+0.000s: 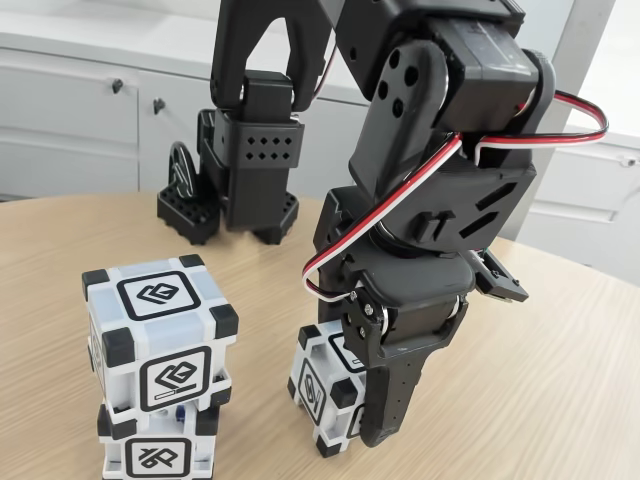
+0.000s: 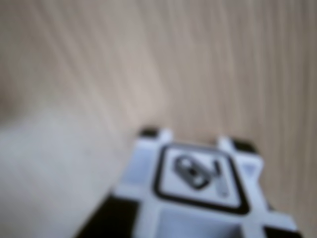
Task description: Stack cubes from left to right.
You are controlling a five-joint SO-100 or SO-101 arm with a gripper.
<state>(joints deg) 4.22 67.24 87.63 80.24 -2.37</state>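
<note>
Two white cubes with black corners are stacked at the lower left of the fixed view, the upper cube resting on the lower cube. A third cube sits on the wooden table to their right. My gripper is lowered over this third cube. One black perforated finger lies against its right front side, and the other finger is hidden behind it. The wrist view shows the third cube's top face, blurred and very close, at the bottom of the frame.
The arm's black base stands at the back of the table, with white cabinets behind it. The round table's edge curves along the right. Bare wood lies between the stack and the third cube.
</note>
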